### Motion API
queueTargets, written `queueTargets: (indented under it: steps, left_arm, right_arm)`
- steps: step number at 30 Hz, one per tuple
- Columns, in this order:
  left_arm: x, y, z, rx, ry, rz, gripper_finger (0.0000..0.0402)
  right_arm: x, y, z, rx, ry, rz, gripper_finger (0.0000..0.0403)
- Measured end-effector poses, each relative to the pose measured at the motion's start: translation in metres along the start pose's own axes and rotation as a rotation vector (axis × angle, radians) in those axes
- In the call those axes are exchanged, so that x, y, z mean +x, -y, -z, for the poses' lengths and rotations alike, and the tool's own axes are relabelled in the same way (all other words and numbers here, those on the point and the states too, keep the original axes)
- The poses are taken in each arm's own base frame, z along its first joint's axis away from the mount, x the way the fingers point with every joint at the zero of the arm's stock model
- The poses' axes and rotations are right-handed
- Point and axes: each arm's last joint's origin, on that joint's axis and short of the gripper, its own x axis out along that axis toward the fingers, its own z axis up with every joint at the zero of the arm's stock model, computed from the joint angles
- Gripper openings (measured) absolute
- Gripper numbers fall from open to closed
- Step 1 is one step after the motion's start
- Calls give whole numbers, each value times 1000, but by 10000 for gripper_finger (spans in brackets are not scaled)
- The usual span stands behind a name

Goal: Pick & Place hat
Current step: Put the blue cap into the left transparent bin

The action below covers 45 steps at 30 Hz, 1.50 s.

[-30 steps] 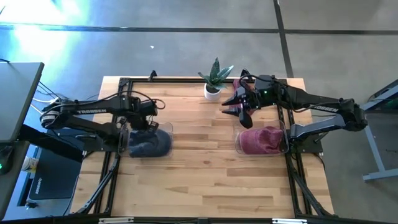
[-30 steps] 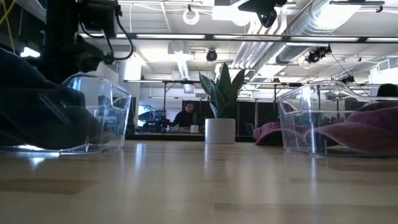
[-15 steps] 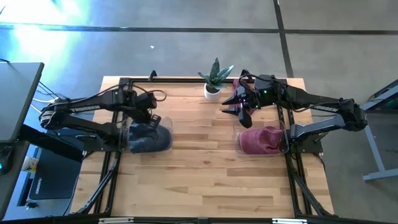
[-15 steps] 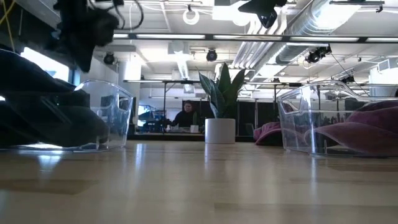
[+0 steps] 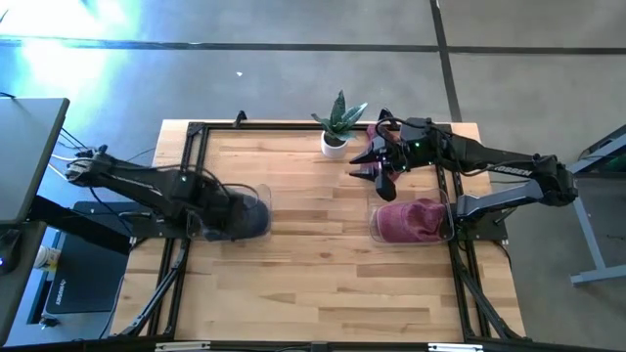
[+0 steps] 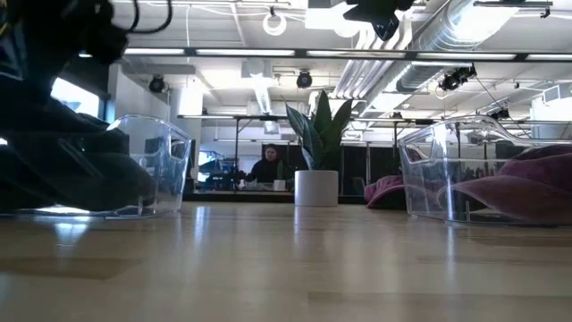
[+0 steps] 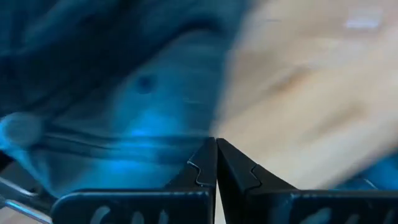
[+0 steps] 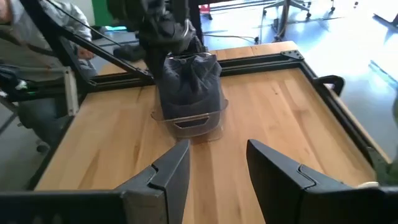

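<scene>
A dark blue hat lies in a clear bin at the table's left; it also shows in the right wrist view. My left gripper is shut with nothing between its fingers and points down over that hat, by the bin's left part. A maroon hat lies in a second clear bin at the right. My right gripper hangs open and empty above the table, near the plant. Another maroon cloth lies behind the right bin.
A potted plant stands at the table's far middle. A black frame rail runs around the tabletop. Bare wood lies between the two bins. A person sits far off in the room behind.
My left arm has swung toward the table's near edge, from the bin's far side to over the blue hat, and has rolled somewhat. The hat and the bin have shifted slightly toward the table's far edge.
</scene>
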Motion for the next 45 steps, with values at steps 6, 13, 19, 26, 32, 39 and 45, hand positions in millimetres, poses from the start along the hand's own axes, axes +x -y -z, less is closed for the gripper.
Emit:
queueTargets:
  steps: [6, 13, 19, 26, 32, 39, 45]
  left_arm:
    - [35, -20, 3, -89, 15, -147, 0]
    - [16, -8, 3, -91, -9, -68, 0]
    - [-27, 15, -3, -102, 163, 94, 0]
    - [-15, 1, -17, -253, 395, -33, 0]
    - [32, -21, -19, -316, 403, -147, 0]
    - [38, -28, -15, -373, 316, -175, 0]
    - [-5, -6, -19, -279, 388, -33, 0]
  right_arm:
    - [0, 1, 0, -25, 1, 25, 154]
    - [0, 1, 0, -25, 1, 25, 154]
    - [0, 1, 0, -26, 4, 25, 154]
    - [0, 2, -2, -24, 20, 67, 154]
    - [0, 2, -2, -22, 20, 68, 154]
    - [-11, -1, -5, 36, 52, 63, 154]
    - [-31, -5, -7, 91, 76, 72, 154]
